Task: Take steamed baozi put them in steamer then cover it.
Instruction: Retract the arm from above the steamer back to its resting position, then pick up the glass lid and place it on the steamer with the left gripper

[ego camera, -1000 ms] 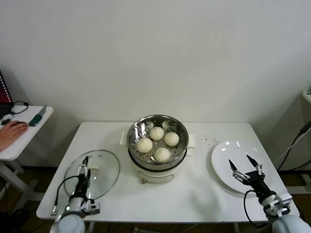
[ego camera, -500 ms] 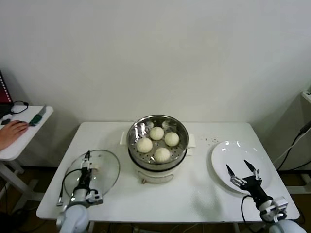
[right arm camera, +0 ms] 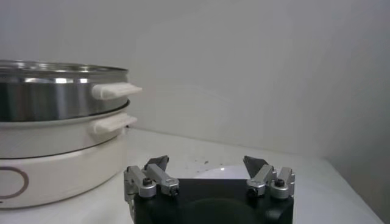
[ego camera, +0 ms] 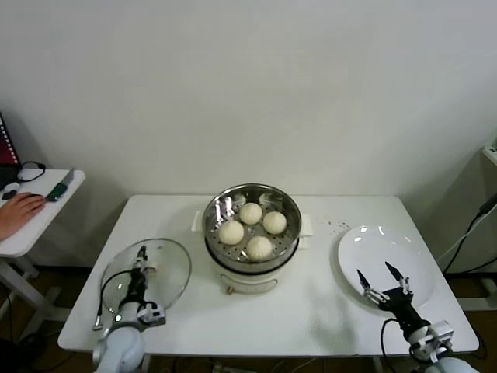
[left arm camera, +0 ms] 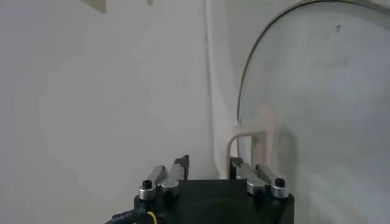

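Baozi (ego camera: pixel 259 247) in steamer (ego camera: pixel 251 225) | left hand (ego camera: pixel 140 262) grasping cover (ego camera: pixel 147 278) handle | right hand (ego camera: pixel 384 281) released

Both hands (right arm camera: pixel 206 163) black w/ silver knuckle screws; black cables; wrists white, prob. rounded.

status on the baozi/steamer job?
Done: four baozi sit in the steamer, and the white plate is bare. In hand: the left hand is at the glass lid on the table, around its white handle. Left: lift the lid onto the steamer. The right hand waits open over the plate's near edge.
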Motion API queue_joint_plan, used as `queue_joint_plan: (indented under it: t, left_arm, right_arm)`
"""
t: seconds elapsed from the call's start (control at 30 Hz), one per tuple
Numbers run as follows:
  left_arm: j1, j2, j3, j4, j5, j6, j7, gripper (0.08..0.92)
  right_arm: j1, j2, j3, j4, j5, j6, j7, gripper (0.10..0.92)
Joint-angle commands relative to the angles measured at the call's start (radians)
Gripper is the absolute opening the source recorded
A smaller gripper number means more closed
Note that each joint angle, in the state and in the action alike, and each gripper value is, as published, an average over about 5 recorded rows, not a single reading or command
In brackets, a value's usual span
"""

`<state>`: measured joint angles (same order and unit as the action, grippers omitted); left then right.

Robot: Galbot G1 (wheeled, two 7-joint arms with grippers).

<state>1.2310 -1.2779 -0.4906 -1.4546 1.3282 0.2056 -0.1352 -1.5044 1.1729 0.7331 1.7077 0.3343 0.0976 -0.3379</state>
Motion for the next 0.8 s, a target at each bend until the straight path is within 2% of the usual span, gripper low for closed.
queue_joint_plan:
  t: [0.03, 0.3, 0.4, 0.63, 0.8]
  left_arm:
    - [-0.001, 0.003, 0.004, -0.028, -0.022, 0.018, -0.001, 0.437]
    - [0.064, 0.038, 0.009, -0.199, -0.029, 0.14, 0.019, 0.206]
    - [0.091, 0.063, 0.012, -0.266, -0.035, 0.187, 0.016, 0.155]
    - [0.146, 0.141, 0.022, -0.456, -0.06, 0.315, 0.027, 0.15]
    - [0.15, 0.226, 0.038, -0.609, -0.104, 0.42, 0.086, 0.15]
  right_arm:
    - [0.001, 0.015, -0.005, -0.008, -0.02, 0.008, -0.003, 0.823]
    - [-0.001, 0.02, -0.006, -0.017, -0.033, 0.02, -0.021, 0.823]
    - [0.002, 0.015, -0.004, -0.018, -0.033, 0.02, -0.019, 0.823]
    - [0.016, -0.012, -0.003, -0.026, -0.033, 0.016, -0.013, 0.823]
    - [0.04, -0.036, -0.014, -0.034, -0.037, 0.007, -0.012, 0.823]
